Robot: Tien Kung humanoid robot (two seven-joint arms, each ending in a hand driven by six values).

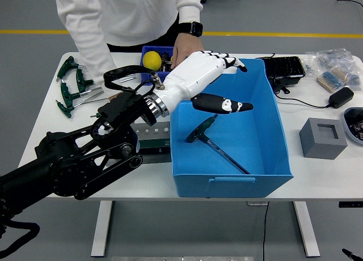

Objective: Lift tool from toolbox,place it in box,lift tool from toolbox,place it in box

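Okay — left hand [212, 82] fingers spread, holding nothing, hovering over the blue box [272, 136]. T-handle tool [212, 143] lies just below it on the box floor — looks placed. More tools [74, 88] sit far left, but the one in the toolbox is the likely next pick.

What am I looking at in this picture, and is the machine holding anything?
This is a single view from a camera high on a humanoid robot, looking down over a white table. The black arm from the left ends in a white left hand with five fingers, spread open above the blue box and holding nothing. A green-handled T-handle tool lies on the box floor. More green-handled tools lie at the table's left. A person in white stands at the far side, one hand at a small blue bin with a yellow ball. The right arm is out of view except for a fingertip at the bottom right corner.
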